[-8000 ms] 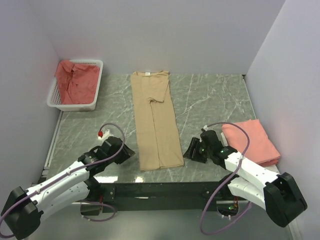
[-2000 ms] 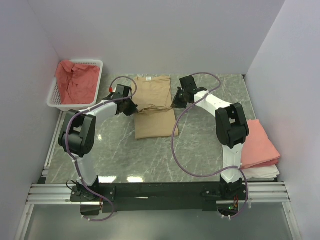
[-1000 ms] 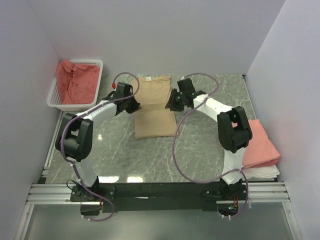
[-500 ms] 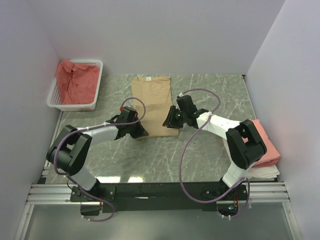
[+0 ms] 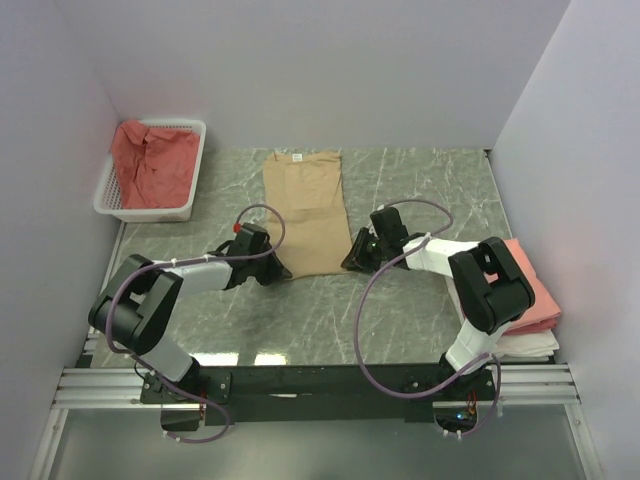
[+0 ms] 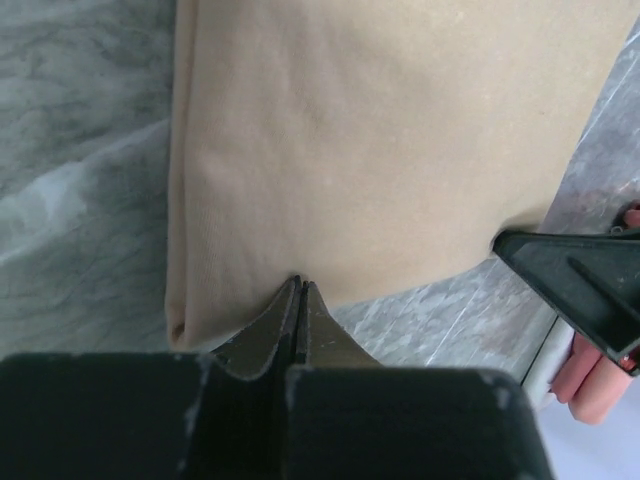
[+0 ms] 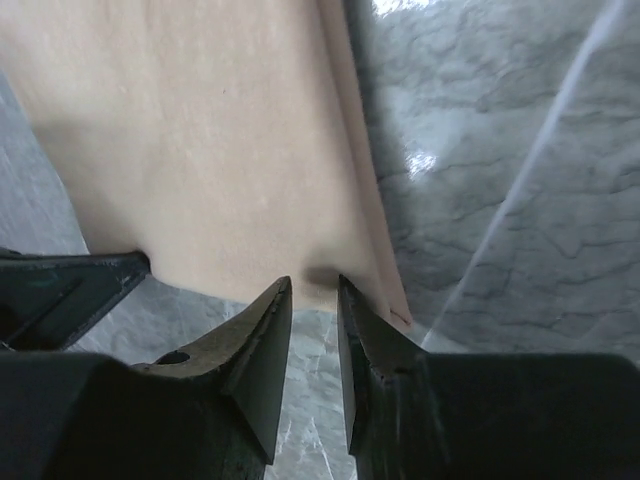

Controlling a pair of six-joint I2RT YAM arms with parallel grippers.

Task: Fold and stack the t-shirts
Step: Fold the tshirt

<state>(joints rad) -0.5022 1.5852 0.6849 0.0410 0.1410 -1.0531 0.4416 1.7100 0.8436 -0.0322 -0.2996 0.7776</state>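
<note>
A tan t-shirt (image 5: 305, 212) lies folded flat mid-table, collar at the far end. My left gripper (image 5: 281, 268) is shut, its tips (image 6: 300, 283) touching the shirt's near edge (image 6: 400, 150) by the left corner, with no cloth seen between them. My right gripper (image 5: 352, 262) sits at the near right corner, jaws a narrow gap apart (image 7: 313, 282), the shirt's edge (image 7: 230, 150) right at the tips and nothing pinched. A folded salmon t-shirt (image 5: 525, 288) tops a stack at the right. A red t-shirt (image 5: 150, 160) is crumpled in a basket.
The white basket (image 5: 112, 195) stands at the far left corner. The stack on the right has a white folded piece (image 5: 525, 345) underneath, close to the right arm's base. Walls close in the table on three sides.
Both grippers slid from the shirt's middle sides toward me to its near corners. The right jaws narrowed. The shirt, long earlier, is now folded in half and lies smooth.
</note>
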